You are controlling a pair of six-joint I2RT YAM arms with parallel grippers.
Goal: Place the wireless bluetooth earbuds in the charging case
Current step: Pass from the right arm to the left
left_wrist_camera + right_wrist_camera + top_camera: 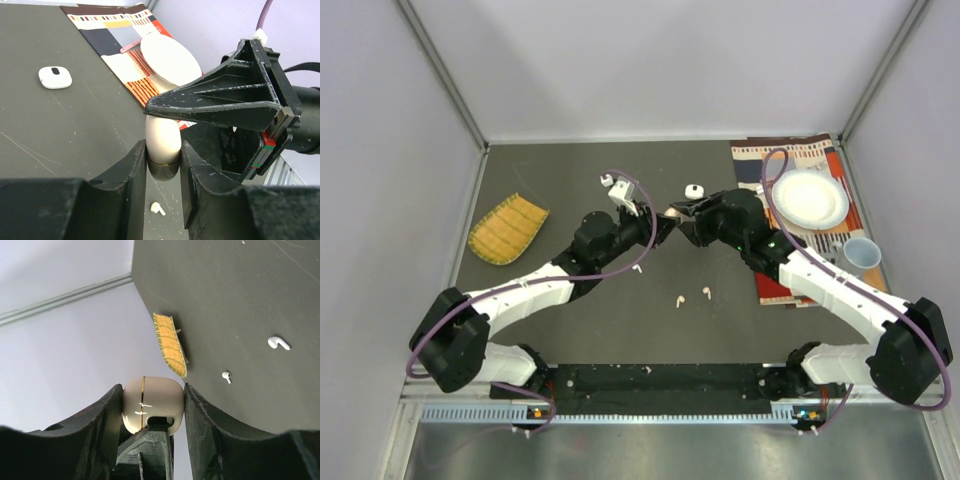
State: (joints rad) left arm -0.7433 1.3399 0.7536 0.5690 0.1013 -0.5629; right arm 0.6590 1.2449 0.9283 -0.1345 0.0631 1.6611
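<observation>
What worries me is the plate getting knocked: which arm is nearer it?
Right. The right arm passes close beside the plate, over the striped cloth; the left arm lies far to its left.

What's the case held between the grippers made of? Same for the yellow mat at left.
Charging case: looks like glossy moulded plastic, cream-pink, with sharp highlights and a thin gold metallic-looking seam. Yellow mat: probably quilted fabric, matte, with visible stitched lines.

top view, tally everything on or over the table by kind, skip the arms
cases: 2 (white case, peach case)
earbuds: 3
plate: 1
cup: 1
cloth: 1
quilted mat: 1
total: 9
</observation>
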